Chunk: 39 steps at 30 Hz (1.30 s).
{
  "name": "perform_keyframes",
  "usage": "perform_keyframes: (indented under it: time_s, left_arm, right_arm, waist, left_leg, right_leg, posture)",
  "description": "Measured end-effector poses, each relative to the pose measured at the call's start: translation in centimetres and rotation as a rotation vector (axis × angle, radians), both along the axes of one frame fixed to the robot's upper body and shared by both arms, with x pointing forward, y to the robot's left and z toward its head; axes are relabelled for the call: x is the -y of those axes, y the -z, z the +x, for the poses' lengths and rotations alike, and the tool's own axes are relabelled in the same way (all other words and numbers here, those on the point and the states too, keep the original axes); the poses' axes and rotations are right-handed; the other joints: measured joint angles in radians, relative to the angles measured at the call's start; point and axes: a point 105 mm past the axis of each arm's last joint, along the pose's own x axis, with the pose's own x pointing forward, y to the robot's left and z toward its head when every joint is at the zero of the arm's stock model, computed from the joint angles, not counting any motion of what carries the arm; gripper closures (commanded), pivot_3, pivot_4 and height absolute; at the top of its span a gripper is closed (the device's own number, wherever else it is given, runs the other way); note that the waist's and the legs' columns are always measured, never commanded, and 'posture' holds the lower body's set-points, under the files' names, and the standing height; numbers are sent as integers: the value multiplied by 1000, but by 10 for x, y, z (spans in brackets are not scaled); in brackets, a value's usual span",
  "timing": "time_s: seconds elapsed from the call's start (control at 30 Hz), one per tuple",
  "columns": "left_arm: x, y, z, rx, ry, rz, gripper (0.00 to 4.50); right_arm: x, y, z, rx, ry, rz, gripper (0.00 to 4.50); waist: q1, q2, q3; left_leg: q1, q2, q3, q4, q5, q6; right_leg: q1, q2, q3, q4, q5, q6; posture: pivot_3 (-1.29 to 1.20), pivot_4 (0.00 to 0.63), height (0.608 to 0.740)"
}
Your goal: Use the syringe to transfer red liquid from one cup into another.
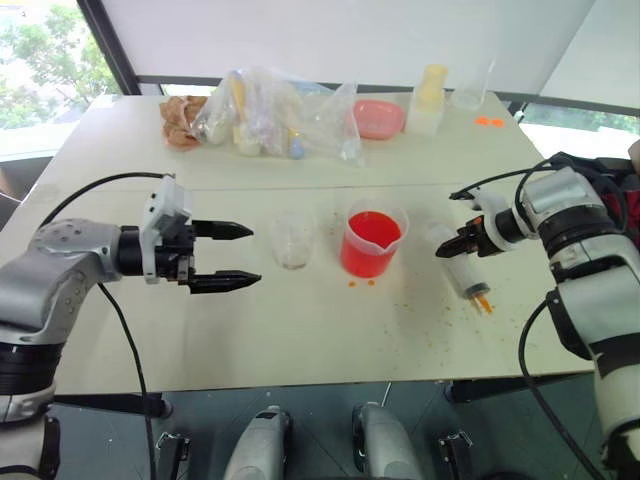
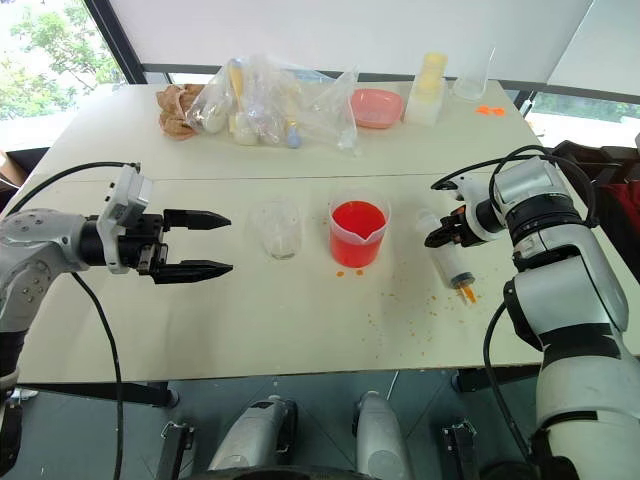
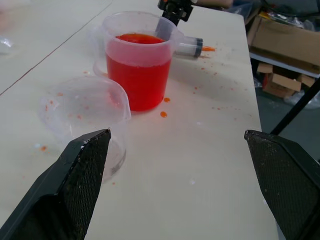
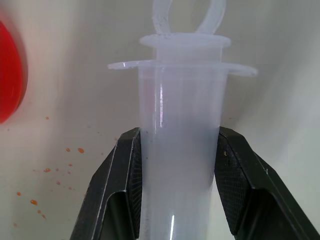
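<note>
A pale cream table, made of two tops butted along a seam, stands before a window with a dark frame and green trees outside at the left. Its near half is speckled with small orange droplets, thickest right of centre.

The clear spouted plastic beaker stands near the middle of the table, more than half full of bright red liquid. Just to its left, apart from it, the small plain clear cup stands upright with a few orange specks on its wall.

The large clear plastic syringe lies on the table right of the beaker, its orange-stained nozzle pointing toward the near edge. The right gripper is clamped across its barrel, a black finger pressed on each side, just below the flange and the ring of the plunger.

The left gripper hangs above the table left of the small cup, pointing toward it, its two black fingers spread wide and holding nothing.

At the far side lie a crumpled clear plastic bag of small items, a brown lump beside it, a pink shallow bowl, a pale yellow capped bottle and another clear container. Cardboard boxes sit on the floor beyond the table's right end.
</note>
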Motion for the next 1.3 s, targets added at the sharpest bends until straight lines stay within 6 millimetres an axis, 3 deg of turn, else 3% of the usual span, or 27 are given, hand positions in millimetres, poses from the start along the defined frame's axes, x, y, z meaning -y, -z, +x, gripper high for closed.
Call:
perform_keyframes:
  time_s: [0.13, 0.2, 0.27, 0.33, 0.4, 0.43, 0.5, 0.57, 0.7, 0.8, 0.93, 1.1, 1.3]
  left_arm:
    - [-4, -3, 3, 8, -28, -11, 0]
    - [-11, -9, 8, 10, -65, -44, 0]
    - [-19, -19, 19, 24, -118, -93, 0]
    - [-28, -31, 29, 50, -170, -141, 0]
    - [-29, -35, 35, 57, -184, -165, 0]
    - [-29, -36, 37, 55, -185, -174, 0]
    - [-29, -39, 45, 62, -188, -169, 0]
    - [-23, -47, 53, 108, -167, -147, 0]
    - [-24, -54, 76, 235, -204, -62, 0]
    - [-21, -60, 84, 242, -188, -82, 0]
    - [-8, -81, 91, 313, -141, -96, 0]
    - [32, -105, 96, 395, -25, -173, 0]
    - [73, -126, 94, 468, 73, -257, 0]
  right_arm:
    - [-1, -4, -1, 2, 63, 78, 3035]
    - [-5, -16, 4, 48, 104, 168, 3035]
    - [-6, -50, 15, 191, 109, 228, 3035]
    - [-13, -120, 26, 507, 38, 273, 3035]
    - [-23, -185, 19, 804, -38, 284, 3035]
    - [-30, -207, 12, 917, -69, 277, 3035]
    - [-49, -225, 3, 1082, -88, 300, 3035]
    - [-74, -223, 0, 1158, -96, 350, 3035]
    - [-111, -196, -16, 1218, -172, 455, 3035]
    - [-120, -181, -28, 1253, -215, 448, 3035]
    - [-130, -147, -38, 1211, -238, 453, 3035]
    - [-141, -126, -47, 1196, -241, 469, 3035]
    - [-142, -116, -44, 1262, -227, 388, 3035]
  waist:
    - [1, 1, 1]
    - [1, 6, 4]
    - [2, 13, 8]
    - [3, 15, 9]
    - [4, 14, 8]
    - [4, 13, 8]
    - [2, 8, 5]
    - [0, 8, 6]
    - [11, 8, 6]
    - [12, 7, 6]
    - [5, 7, 6]
    - [1, 7, 6]
    - [2, 7, 6]
  left_leg:
    - [-1, 0, 0, 0, 0, 0]
    - [-3, 0, 1, 0, 0, 0]
    - [-4, -1, 2, 0, 0, 0]
    - [-5, -1, 3, -2, 0, 0]
    - [-4, 0, 2, -3, 0, 0]
    - [-4, 0, 2, -3, 0, 0]
    - [-4, 0, 2, -3, 0, 0]
    - [-4, 0, 3, -1, 0, 0]
    - [-4, -2, 3, 1, 0, 0]
    - [-4, -2, 2, 1, 0, 0]
    - [-4, -2, 3, 1, 0, 0]
    - [-3, -2, 3, 2, 0, 0]
    - [-3, -2, 3, 2, 0, 0]
  right_leg:
    - [-2, 0, 0, 1, 0, 0]
    - [-5, 0, 2, 2, 0, 0]
    - [-7, -1, 3, 3, 1, 1]
    - [-9, -1, 3, 5, 1, 2]
    - [-9, 0, 2, 6, 0, 2]
    - [-9, 1, 2, 6, 0, 2]
    - [-9, 1, 2, 6, 0, 2]
    - [-9, -1, 4, 8, 1, 2]
    - [-9, -1, 4, 11, 1, 2]
    - [-8, -1, 3, 12, 1, 2]
    - [-9, -1, 3, 12, 1, 3]
    - [-9, -1, 3, 13, 1, 3]
    - [-9, -1, 3, 12, 1, 3]
  posture:
    - [0, 150, 740]
    - [0, 150, 740]
    - [0, 150, 740]
    - [0, 150, 740]
    - [0, 150, 740]
    - [0, 150, 740]
    - [0, 150, 740]
    - [0, 150, 740]
    - [0, 150, 740]
    - [0, 150, 740]
    - [0, 150, 740]
    - [0, 150, 740]
    - [0, 150, 740]
